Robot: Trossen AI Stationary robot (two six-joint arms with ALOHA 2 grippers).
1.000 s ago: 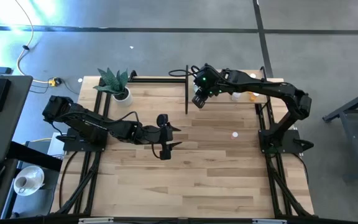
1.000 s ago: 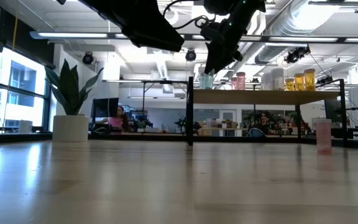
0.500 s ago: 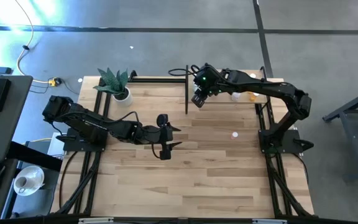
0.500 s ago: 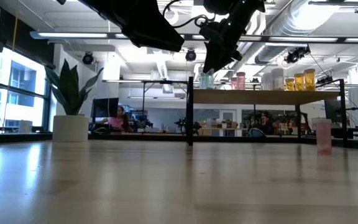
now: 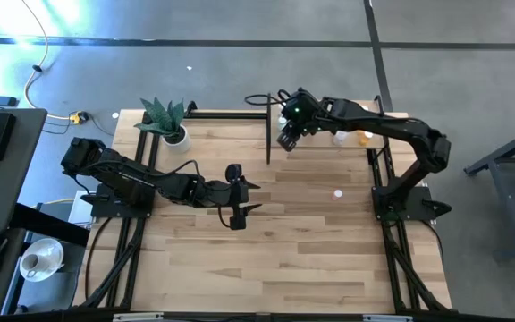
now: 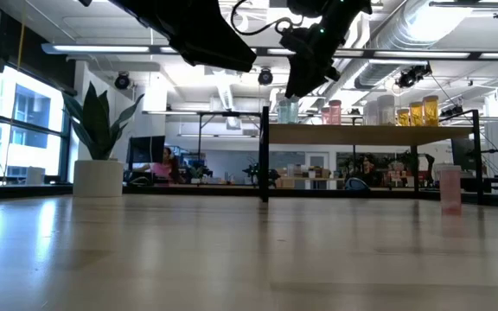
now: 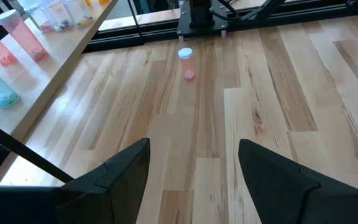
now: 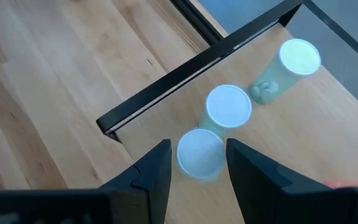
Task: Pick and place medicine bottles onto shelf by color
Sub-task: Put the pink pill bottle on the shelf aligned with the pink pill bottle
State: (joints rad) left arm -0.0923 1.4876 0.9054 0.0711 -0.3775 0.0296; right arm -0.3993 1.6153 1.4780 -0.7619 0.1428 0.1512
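Three teal medicine bottles (image 8: 227, 112) are standing upright at the shelf (image 6: 366, 133) corner; pink, clear and orange ones are lining it. One pink bottle (image 7: 186, 63) is standing on the table.

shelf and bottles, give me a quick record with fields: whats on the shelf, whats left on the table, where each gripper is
shelf: raised light-wood board on black posts
on shelf: teal bottles, pink bottles, orange bottles
left on table: one pink bottle, upright, apart from the shelf
right gripper: open, above the teal bottles at the shelf's end
left gripper: open, empty, over mid-table
plant pot: at the table's far corner
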